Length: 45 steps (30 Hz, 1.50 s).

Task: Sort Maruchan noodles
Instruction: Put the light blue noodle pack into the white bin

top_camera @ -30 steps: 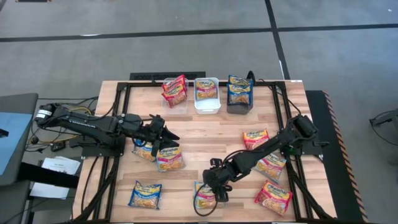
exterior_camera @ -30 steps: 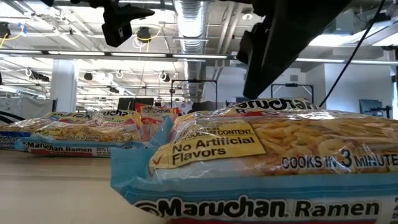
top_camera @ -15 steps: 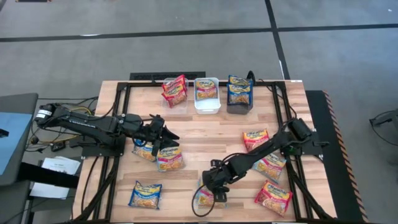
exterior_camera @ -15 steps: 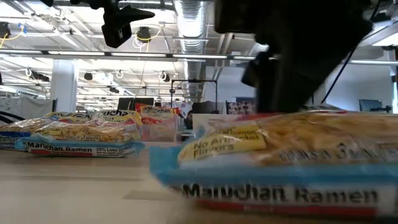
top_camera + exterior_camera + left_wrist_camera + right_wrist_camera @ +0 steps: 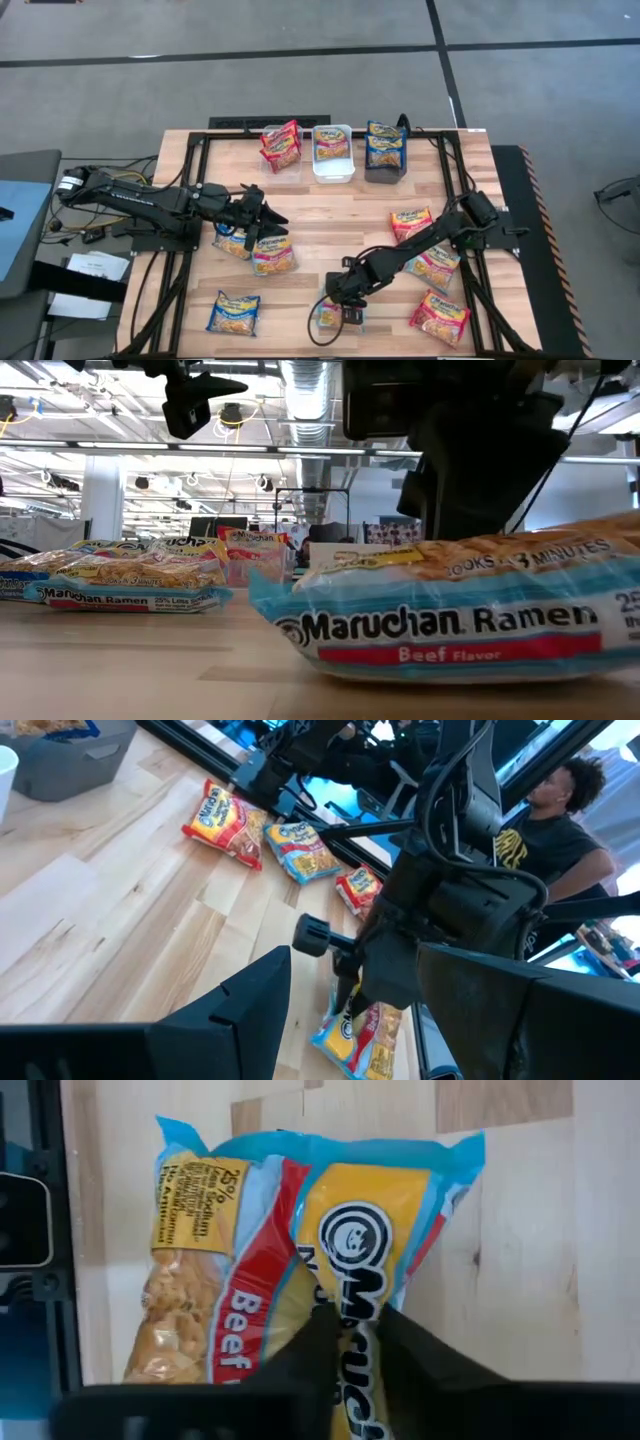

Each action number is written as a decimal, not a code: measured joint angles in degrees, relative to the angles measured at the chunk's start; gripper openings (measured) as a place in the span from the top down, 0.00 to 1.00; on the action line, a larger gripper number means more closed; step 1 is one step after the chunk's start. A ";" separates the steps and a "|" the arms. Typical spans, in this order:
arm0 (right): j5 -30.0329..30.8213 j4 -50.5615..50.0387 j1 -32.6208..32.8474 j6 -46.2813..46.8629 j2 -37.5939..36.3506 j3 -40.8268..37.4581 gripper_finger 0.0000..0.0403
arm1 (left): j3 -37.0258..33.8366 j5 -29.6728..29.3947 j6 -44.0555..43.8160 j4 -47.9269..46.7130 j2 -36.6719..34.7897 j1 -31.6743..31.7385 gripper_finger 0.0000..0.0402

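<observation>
A light-blue Maruchan noodles packet with a red "Beef" band (image 5: 300, 1230) lies near the table's front edge, and my right gripper (image 5: 341, 305) is shut on it. The low view shows that packet (image 5: 450, 615) tilted. My left gripper (image 5: 264, 212) hangs open over the left half of the table, above two packets (image 5: 258, 248) that lie flat, and touches nothing. More packets lie flat on the wood: a blue and yellow one (image 5: 233, 312) at the front left and three (image 5: 430, 265) on the right. My right gripper pinches a raised fold of the wrapper (image 5: 352, 1302) near the middle of the packet's printed face, between its two fingers (image 5: 420, 1355). The fingers come from above, pointing down. One end of the packet is lifted (image 5: 600, 560); the other end (image 5: 290, 630) stays on the table.
Three bins stand in a row at the far edge: a clear one (image 5: 283, 150), a white one (image 5: 332, 165) and a dark one (image 5: 386, 172), each with packets in it. A black frame (image 5: 190, 200) borders the table. A person (image 5: 560, 810) is beyond the table.
My right gripper has moved down onto the light-blue packet and shut on it. The packet has shifted a little on the table and one end has tipped up.
</observation>
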 joint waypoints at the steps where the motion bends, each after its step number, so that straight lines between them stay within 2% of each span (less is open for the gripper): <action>1: 0.00 0.01 0.00 0.00 0.00 0.02 0.84 | 0.00 -0.11 0.00 -0.02 0.00 0.00 0.49; 4: -0.11 -0.02 0.00 -0.01 0.00 0.02 0.96 | 0.00 -0.93 0.00 -0.02 0.00 0.00 0.49; 6: -0.12 -0.02 0.00 0.00 0.00 0.02 0.98 | 0.00 -1.65 0.00 -0.02 0.00 0.00 0.49; 16: 1.20 -2.47 -0.22 -0.28 -1.57 0.98 0.99 | 0.00 -3.04 0.02 0.04 0.00 0.02 0.49; 29: 9.12 -13.22 -0.29 -6.69 -1.51 10.11 0.99 | 0.00 -3.09 -3.44 0.31 0.00 1.53 0.49; 40: 12.98 -17.33 -1.94 -11.31 -1.51 14.15 1.00 | 0.00 0.17 -5.38 0.31 0.00 4.10 0.49; 45: 14.20 -19.16 -3.19 -13.87 -1.51 15.41 1.00 | 0.00 0.21 -2.70 0.32 0.00 5.66 0.49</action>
